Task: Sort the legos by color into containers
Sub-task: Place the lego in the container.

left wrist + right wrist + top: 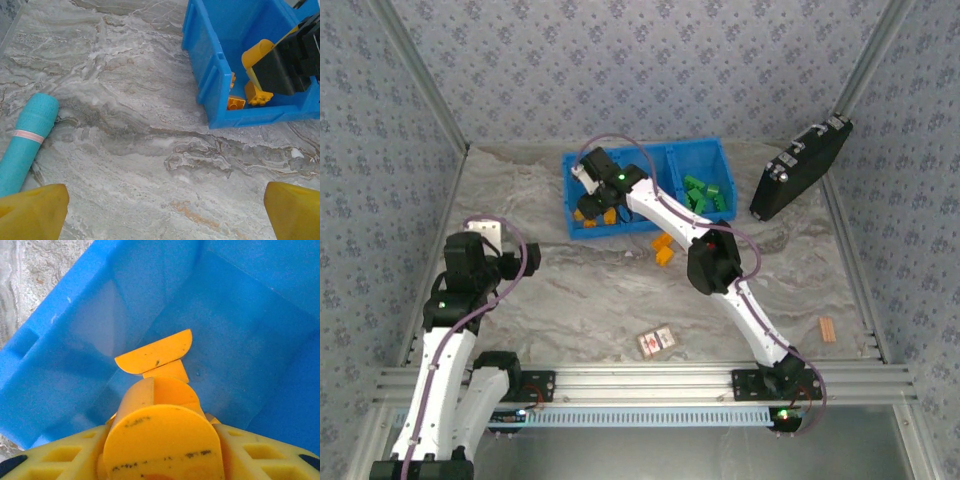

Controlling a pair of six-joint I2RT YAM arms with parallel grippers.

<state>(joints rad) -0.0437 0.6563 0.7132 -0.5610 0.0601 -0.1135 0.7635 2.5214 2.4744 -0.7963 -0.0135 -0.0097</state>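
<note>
Right gripper (165, 385) hangs over the left compartment of the blue bin (665, 158), 1 orange-yellow brick (167, 371) between its pads; pinched or freed, I cannot tell. Loose table bricks (663, 248) lie at its 5 o'clock, nearer this arm. Left gripper (160, 215) gapes wide.

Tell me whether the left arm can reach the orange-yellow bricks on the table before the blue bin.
Probably yes: bare marble table lies between the open left hand and those orange-yellow plastic bricks, though the right arm passes close beside them.
</note>
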